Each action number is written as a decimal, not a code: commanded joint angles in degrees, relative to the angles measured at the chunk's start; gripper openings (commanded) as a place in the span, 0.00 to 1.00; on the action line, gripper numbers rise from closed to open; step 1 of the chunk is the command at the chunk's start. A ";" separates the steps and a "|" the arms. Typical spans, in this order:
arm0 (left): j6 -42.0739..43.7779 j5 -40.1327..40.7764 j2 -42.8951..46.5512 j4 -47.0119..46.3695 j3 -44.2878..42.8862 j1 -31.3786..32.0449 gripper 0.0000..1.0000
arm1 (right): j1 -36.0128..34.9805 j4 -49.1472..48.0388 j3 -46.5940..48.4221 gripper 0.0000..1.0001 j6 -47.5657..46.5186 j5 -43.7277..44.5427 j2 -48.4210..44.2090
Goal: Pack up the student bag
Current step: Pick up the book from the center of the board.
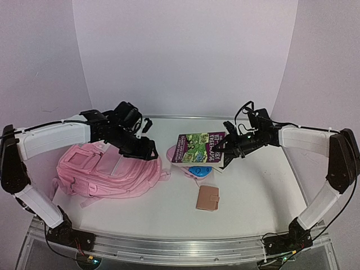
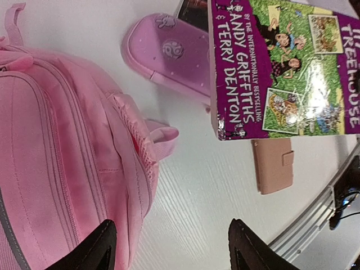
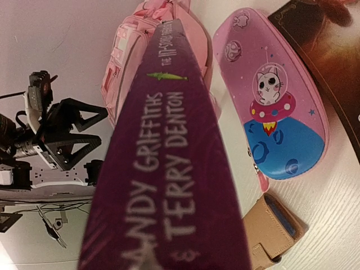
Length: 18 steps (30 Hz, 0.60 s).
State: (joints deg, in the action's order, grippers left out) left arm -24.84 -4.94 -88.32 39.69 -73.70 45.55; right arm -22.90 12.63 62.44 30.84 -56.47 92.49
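The pink student bag (image 1: 107, 171) lies flat at the left of the table; it also shows in the left wrist view (image 2: 62, 152) and the right wrist view (image 3: 132, 50). My left gripper (image 1: 147, 151) hovers open and empty over the bag's right edge, fingers (image 2: 95, 247) straddling bag edge and bare table. My right gripper (image 1: 220, 148) is shut on a purple Treehouse book (image 1: 198, 147) and holds it lifted above the table; its spine (image 3: 169, 169) fills the right wrist view and hides the fingers. The book cover also shows in the left wrist view (image 2: 281, 67).
A small pink oval case with a blue cartoon patch (image 1: 197, 170) (image 3: 273, 107) lies under and beside the book. A tan wallet (image 1: 207, 198) (image 2: 273, 163) lies nearer the front. A dark book (image 3: 326, 50) lies next to the pink case. The table's metal front rail (image 1: 180, 247) runs along the near edge.
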 commanded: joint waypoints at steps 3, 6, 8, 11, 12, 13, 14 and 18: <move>0.00 10.47 -9.00 12.09 -9.17 3.45 0.69 | -0.54 -11.83 -1.41 0.00 5.66 -4.21 -1.52; -0.46 13.44 -14.14 15.64 -13.15 4.47 0.68 | -0.58 -12.17 -1.83 0.00 6.23 -4.47 -2.01; -0.79 15.36 -17.40 18.23 -15.84 5.03 0.67 | -0.58 -13.42 -1.93 0.00 6.52 -4.76 -2.10; -1.68 17.34 -20.46 20.38 -18.20 5.25 0.61 | -0.57 -14.39 -2.15 0.00 7.14 -5.16 -1.94; -2.06 18.24 -20.95 21.06 -18.70 5.25 0.60 | -0.59 -14.60 -2.31 0.00 7.28 -5.25 -1.95; -2.43 19.10 -21.44 21.85 -19.18 5.25 0.58 | -0.59 -14.81 -2.45 0.00 7.43 -5.33 -1.94; -2.78 19.66 -21.91 22.74 -19.71 5.25 0.57 | -0.56 -15.05 -2.53 0.00 7.58 -5.45 -1.87; -4.06 21.42 -23.77 25.29 -21.27 5.25 0.48 | -0.60 -17.12 -3.44 0.00 9.53 -6.17 -1.58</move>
State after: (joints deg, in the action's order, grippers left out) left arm -27.06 11.94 -111.00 60.00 -90.99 50.70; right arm -23.20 3.17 59.26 38.62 -58.63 92.49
